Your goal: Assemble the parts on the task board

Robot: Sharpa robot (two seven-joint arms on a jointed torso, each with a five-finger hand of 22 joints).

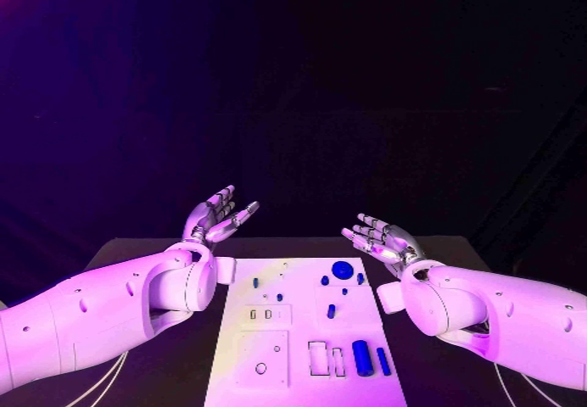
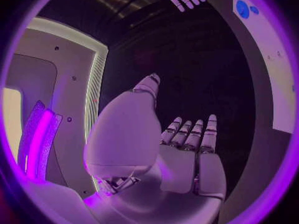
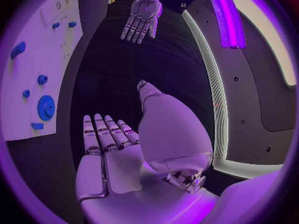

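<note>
The white task board (image 1: 306, 339) lies in the middle of the black table between my arms. Blue parts lie on it: a round disc (image 1: 343, 270) near its far edge, a small peg (image 1: 332, 311) in the middle, a thick cylinder (image 1: 362, 358) and a thin rod (image 1: 382, 361) at the near right. My left hand (image 1: 218, 216) is raised above the table's far left, palm inward, fingers apart, holding nothing. My right hand (image 1: 382, 241) hovers past the board's far right corner, also spread and empty. The right wrist view shows the disc (image 3: 45, 107) on the board (image 3: 31, 74), and the left hand (image 3: 142, 17).
Rectangular recesses and a small hole (image 1: 260, 368) mark the board's near left section. White slot pieces (image 1: 327, 358) stand beside the blue cylinder. Bare black table (image 1: 159, 254) runs along both sides of the board under my arms.
</note>
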